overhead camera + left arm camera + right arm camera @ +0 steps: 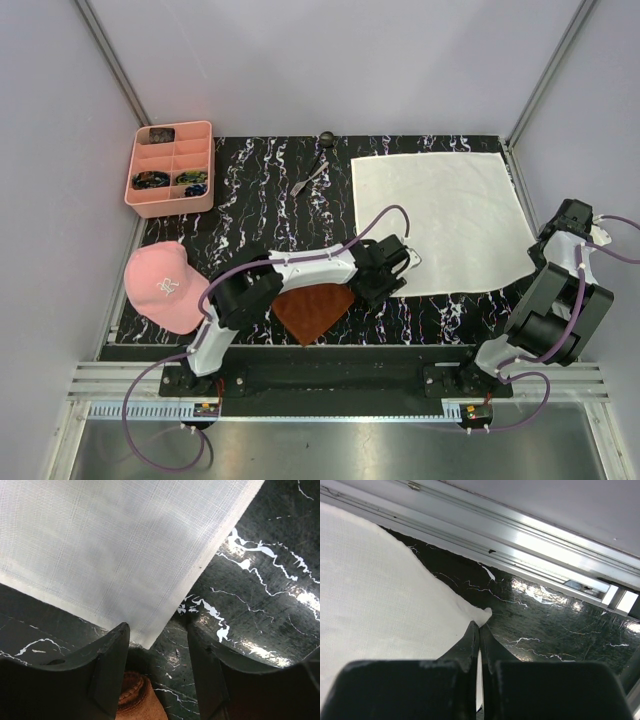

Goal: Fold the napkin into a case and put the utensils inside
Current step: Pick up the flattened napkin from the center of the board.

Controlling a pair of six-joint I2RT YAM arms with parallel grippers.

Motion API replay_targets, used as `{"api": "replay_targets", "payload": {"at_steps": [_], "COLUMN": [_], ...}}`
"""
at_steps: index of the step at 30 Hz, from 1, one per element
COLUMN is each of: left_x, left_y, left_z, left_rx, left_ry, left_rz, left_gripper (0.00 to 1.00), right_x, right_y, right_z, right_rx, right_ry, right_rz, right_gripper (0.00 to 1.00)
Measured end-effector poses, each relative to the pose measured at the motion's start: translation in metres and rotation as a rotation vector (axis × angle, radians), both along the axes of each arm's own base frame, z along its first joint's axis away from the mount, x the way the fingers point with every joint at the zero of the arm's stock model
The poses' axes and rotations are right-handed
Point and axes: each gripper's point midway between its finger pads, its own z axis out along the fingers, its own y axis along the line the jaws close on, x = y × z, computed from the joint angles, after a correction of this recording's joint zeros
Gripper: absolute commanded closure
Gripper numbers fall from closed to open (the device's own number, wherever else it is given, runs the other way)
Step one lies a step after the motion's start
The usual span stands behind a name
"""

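Observation:
The napkin (435, 220) lies flat and unfolded at the right of the table. My left gripper (402, 272) is open over its near-left corner; in the left wrist view that corner of the napkin (115, 555) points into the gap of the gripper (157, 635), untouched. My right gripper (538, 258) is shut on the napkin's near-right corner; the right wrist view shows the napkin (380, 595) pinched at the gripper (480, 630). The grey fork (308, 180) and dark spoon (326, 139) lie at the back, left of the napkin. No folded case is in view.
A brown mat (312, 308) lies under the left arm and shows in the left wrist view (135, 700). A pink compartment tray (170, 195) sits back left, a pink cap (165, 285) near left. An aluminium rail (520, 535) runs along the table's right edge.

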Motion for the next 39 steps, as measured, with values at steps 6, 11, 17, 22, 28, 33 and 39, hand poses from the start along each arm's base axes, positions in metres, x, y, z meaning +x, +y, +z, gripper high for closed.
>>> {"api": "replay_targets", "payload": {"at_steps": [6, 11, 17, 22, 28, 33, 39], "left_x": [0.008, 0.017, 0.023, 0.024, 0.023, 0.004, -0.070], "left_y": [-0.002, -0.006, -0.005, 0.004, 0.013, -0.001, 0.011], "left_z": [-0.002, -0.002, -0.002, 0.006, 0.081, 0.222, 0.403], "left_rx": [-0.004, -0.020, -0.013, 0.013, -0.029, -0.244, -0.585], "left_ry": [0.000, -0.009, -0.032, -0.056, -0.147, -0.347, -0.557], "left_rz": [0.008, 0.024, 0.040, 0.054, 0.058, 0.006, -0.107], "left_gripper": [0.61, 0.80, 0.91, 0.95, 1.00, 1.00, 1.00], "right_x": [0.001, 0.001, 0.003, 0.007, 0.018, 0.019, -0.022], "right_y": [0.001, 0.001, 0.003, 0.008, 0.012, 0.012, 0.037], "right_z": [0.000, 0.000, 0.000, 0.013, 0.092, 0.217, 0.380], "right_rx": [0.004, 0.005, 0.016, 0.020, -0.047, -0.203, -0.414], "right_ry": [-0.003, -0.004, -0.012, -0.064, -0.223, -0.436, -0.683], "right_rz": [0.003, 0.004, 0.012, 0.033, 0.078, 0.102, 0.118], "right_gripper": [1.00, 1.00, 1.00, 1.00, 1.00, 1.00, 1.00]}}
